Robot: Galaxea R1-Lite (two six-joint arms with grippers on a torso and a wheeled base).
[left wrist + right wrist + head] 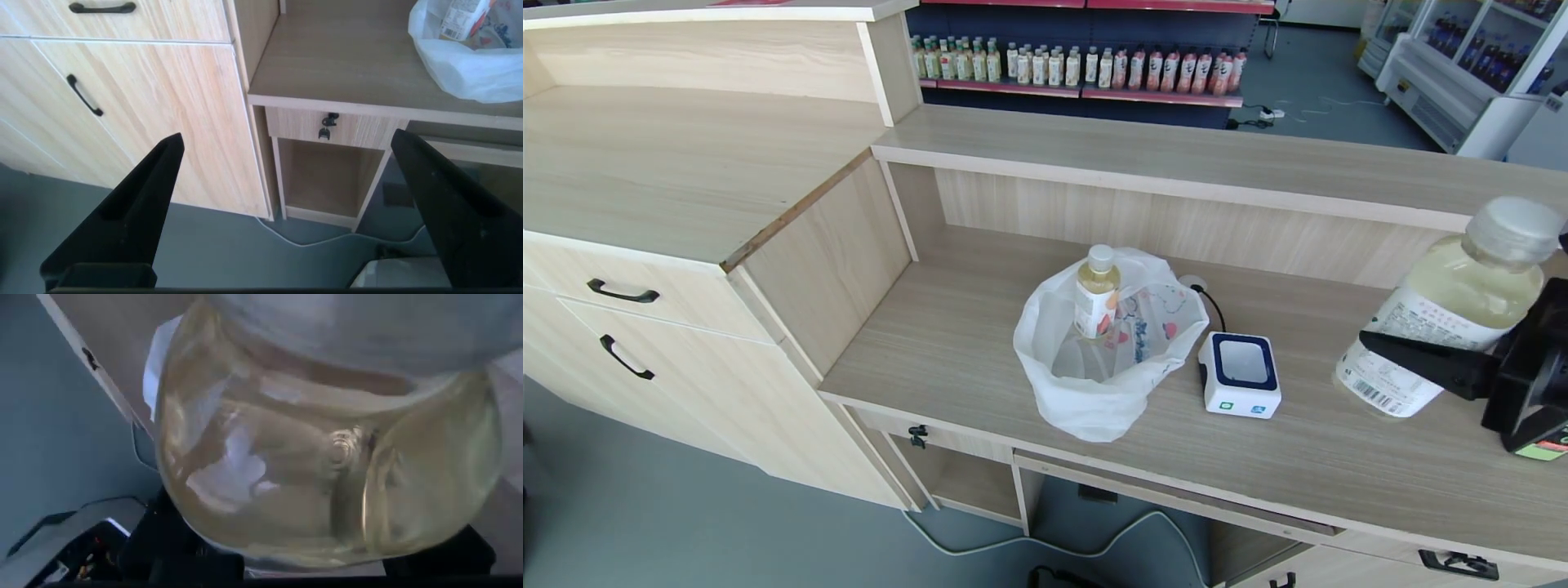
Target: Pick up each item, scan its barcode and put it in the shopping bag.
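The right claw (1427,363) is gripping a bottle (1445,318) of pale yellow drink, its dark fingers closed on the labelled lower half. The bottle is tilting with its grey cap up and away, above the right part of the desk (947,343). The barcode (1376,396) on its label is showing at the lower end. In the right wrist view the bottle's clear shoulder (327,457) is sitting directly in front of the camera.

The white plastic shopping bag (1094,400) is sitting open on the desk. A second bottle (1097,294) with a white cap is standing upright inside it. The white scanner (1241,374) is lying just beside the bag, between it and the held bottle and apart from that bottle. A black cable (1215,309) is running back from the scanner.

The left claw (286,212) is hanging wide open with nothing between its fingers. It is hovering over the grey floor (212,253) in front of the desk, near the wooden cabinet (139,98).
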